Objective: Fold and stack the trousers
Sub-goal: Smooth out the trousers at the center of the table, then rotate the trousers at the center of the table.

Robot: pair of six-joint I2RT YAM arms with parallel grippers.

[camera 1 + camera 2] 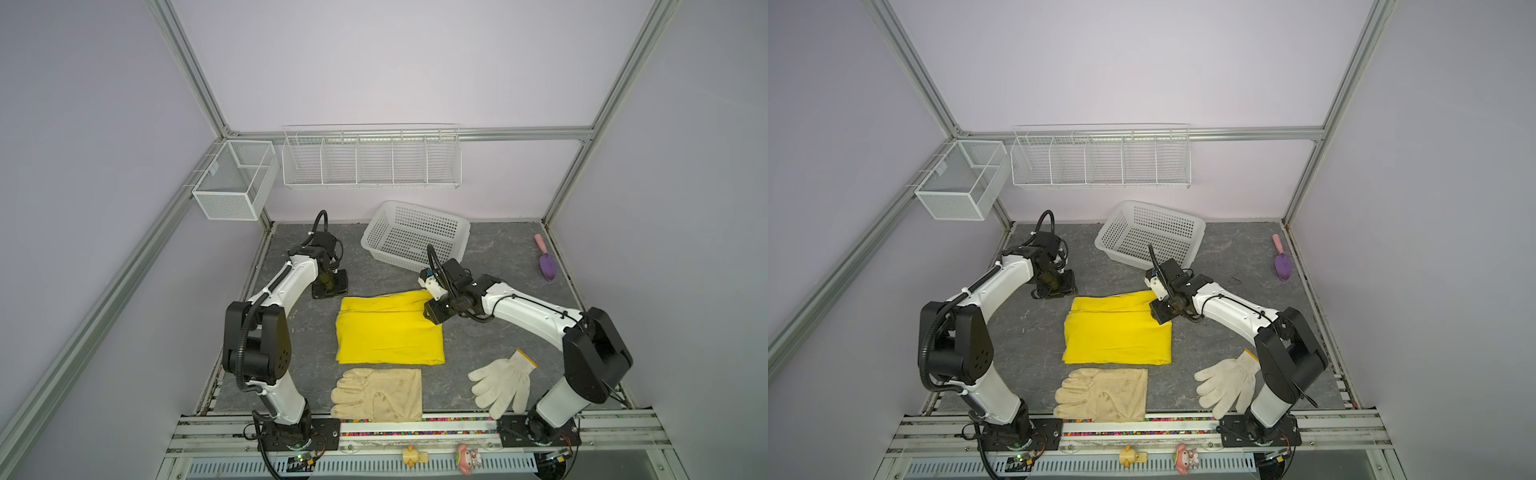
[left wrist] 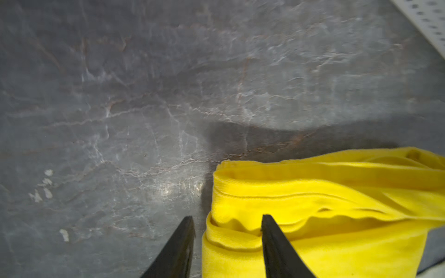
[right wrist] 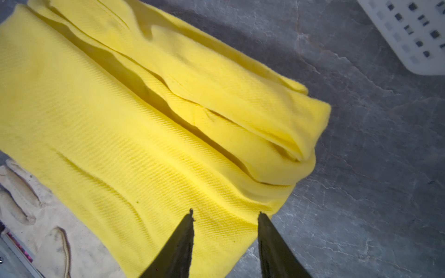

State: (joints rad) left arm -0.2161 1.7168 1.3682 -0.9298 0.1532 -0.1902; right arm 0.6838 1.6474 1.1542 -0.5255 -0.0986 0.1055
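The yellow trousers (image 1: 388, 328) (image 1: 1117, 328) lie folded into a flat rectangle in the middle of the grey table. My left gripper (image 1: 330, 287) (image 2: 226, 217) hovers at their far left corner. It is open: one finger is over bare table, the other over the cloth's folded edge (image 2: 240, 231). My right gripper (image 1: 434, 313) (image 3: 225, 211) hovers at the trousers' far right corner (image 3: 168, 134). It is also open, with cloth lying under the gap and nothing pinched.
A white plastic basket (image 1: 415, 235) stands tilted behind the trousers. A cream leather glove (image 1: 378, 395) and a white knitted glove (image 1: 503, 382) lie near the front edge. A purple trowel (image 1: 547, 262) lies at the far right. Wire racks (image 1: 370, 160) hang on the back wall.
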